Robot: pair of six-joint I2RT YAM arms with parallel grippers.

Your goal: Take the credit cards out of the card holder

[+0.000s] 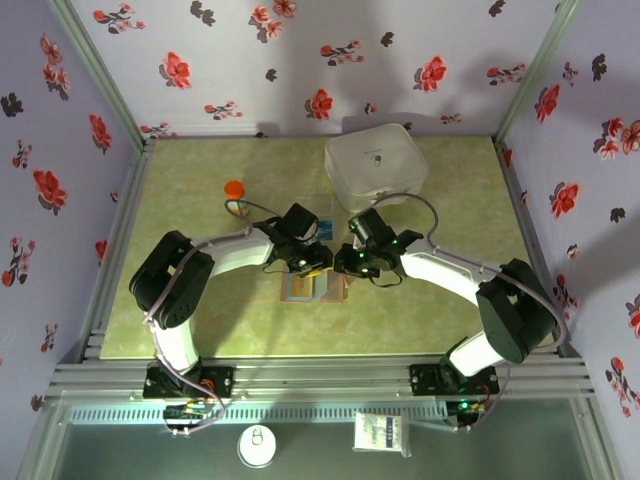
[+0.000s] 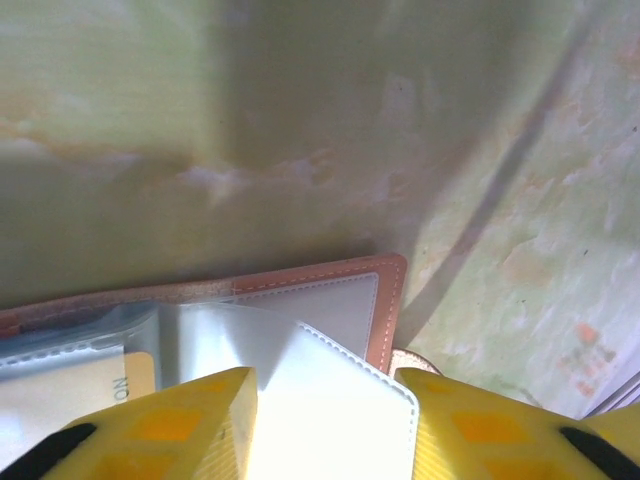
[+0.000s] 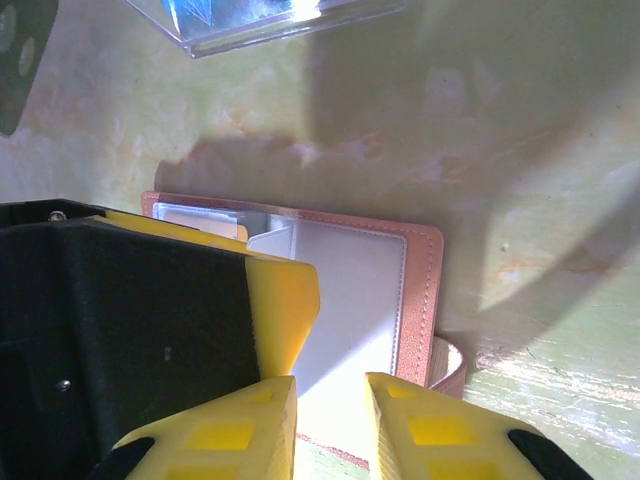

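Card holder lies open on the surface under both arms, with a yellowish card tucked in a clear sleeve, so extraction is judged barely begun. Left gripper fingers are apart, straddling a pale sleeve leaf; right gripper fingers are nearly together at the holder's edge, grip not determinable. Next, one card edge is to be pinched and slid out while the holder is pinned.
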